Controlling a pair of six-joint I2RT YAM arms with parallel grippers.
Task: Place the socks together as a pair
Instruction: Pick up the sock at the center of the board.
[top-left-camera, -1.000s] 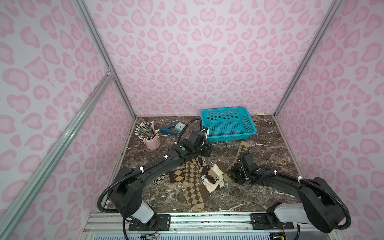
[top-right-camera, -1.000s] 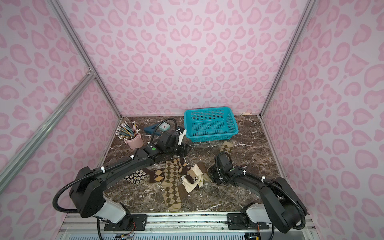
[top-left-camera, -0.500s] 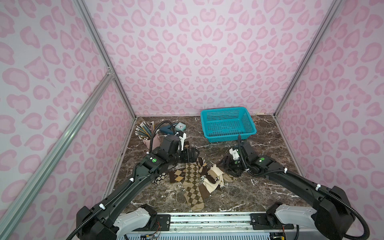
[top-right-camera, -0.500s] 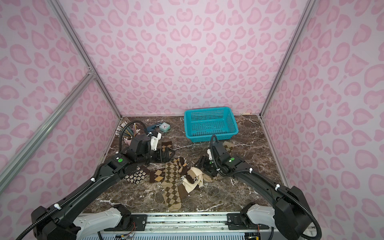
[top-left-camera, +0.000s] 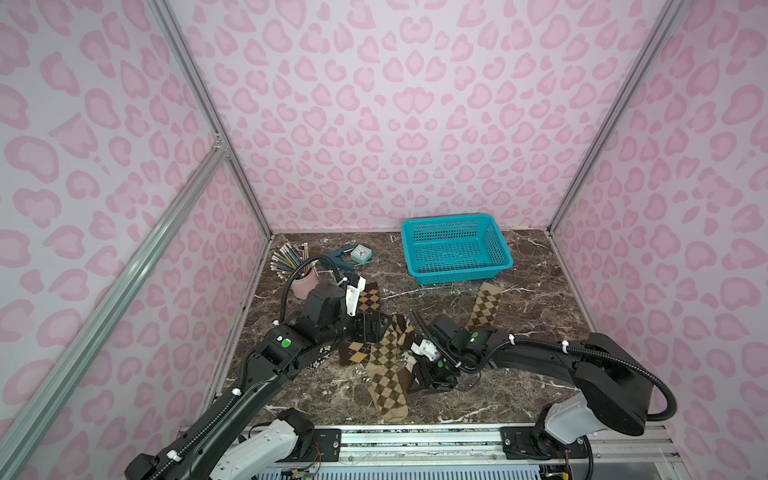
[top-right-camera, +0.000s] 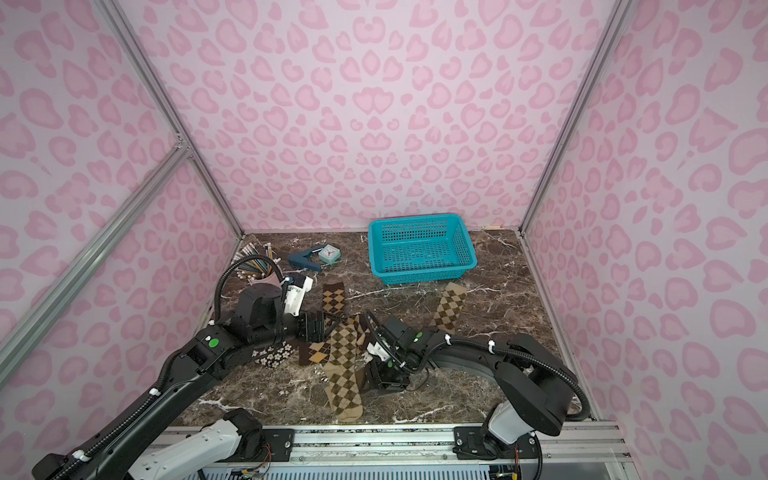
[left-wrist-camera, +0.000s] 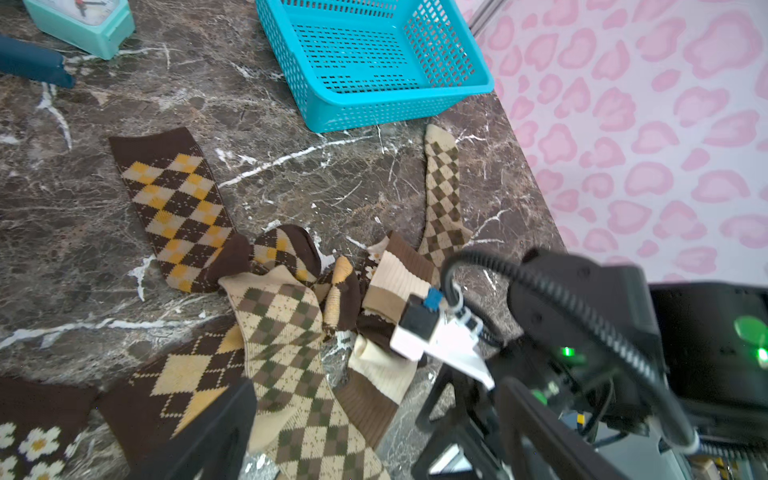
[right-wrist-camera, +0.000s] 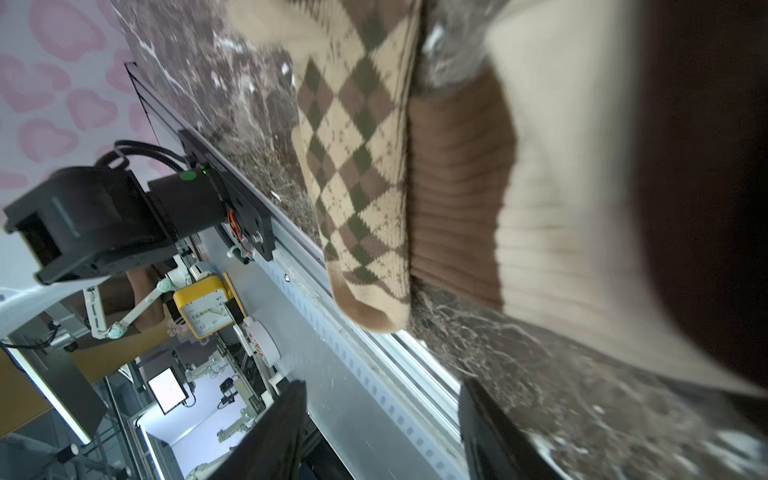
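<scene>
Both arms have drawn back; left gripper fingers stand wide, right gripper fingers part open, both empty; socks (top-left-camera: 386, 365) lie unpaired.

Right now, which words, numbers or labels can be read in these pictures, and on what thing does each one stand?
No text can be read for certain.
Mint clock: dial too small to read.
Yellow clock: numerals blurred.
White roll: orange print, unreadable.
Socks and teal basket: no text.
</scene>
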